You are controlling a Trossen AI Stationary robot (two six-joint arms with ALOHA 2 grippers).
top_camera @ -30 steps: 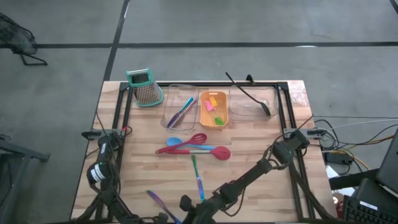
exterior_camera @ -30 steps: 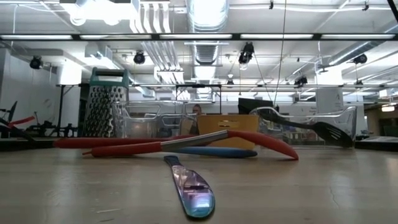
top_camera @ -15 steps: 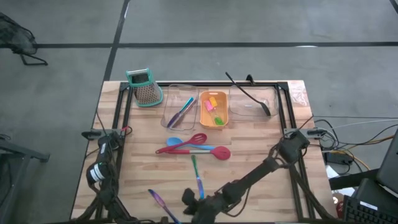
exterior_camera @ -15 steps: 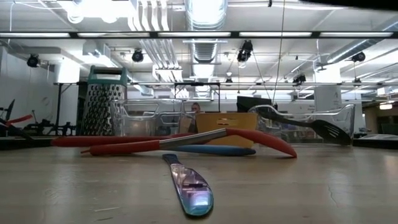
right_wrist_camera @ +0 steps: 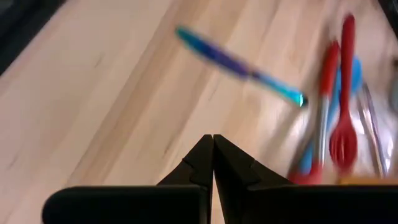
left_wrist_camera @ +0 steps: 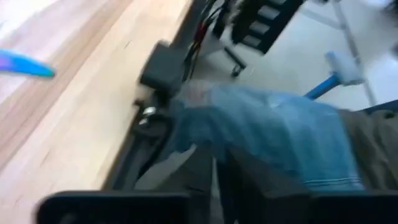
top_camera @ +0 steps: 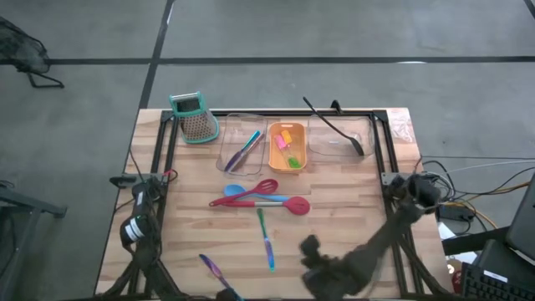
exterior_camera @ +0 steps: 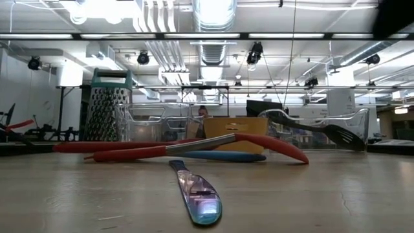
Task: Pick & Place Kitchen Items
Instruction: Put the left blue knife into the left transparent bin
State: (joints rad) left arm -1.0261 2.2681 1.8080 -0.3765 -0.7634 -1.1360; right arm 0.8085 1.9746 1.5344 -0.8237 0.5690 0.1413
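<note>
Along the far edge of the counter (top_camera: 192, 201), three trays are sitting side by side. A clear tray (top_camera: 240, 150) is holding thin purple and blue sticks (top_camera: 245, 150), the orange tray (top_camera: 287, 148) is holding small pink, orange and green pieces (top_camera: 287, 144), and the other clear tray (top_camera: 338, 140) is carrying the long black spoon (top_camera: 333, 124). Red and blue spatulas (top_camera: 259, 198) are lying mid-counter. Fingers pressed together and empty, the right end effector (right_wrist_camera: 213, 148) is hovering near the front edge; whether the left end effector's fingers are parted, I cannot tell.

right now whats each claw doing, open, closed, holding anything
Left claw: can't tell whether it's open or closed, holding nothing, by the table's edge.
Right claw: closed, empty, above bare wood short of the blue stick.
</note>
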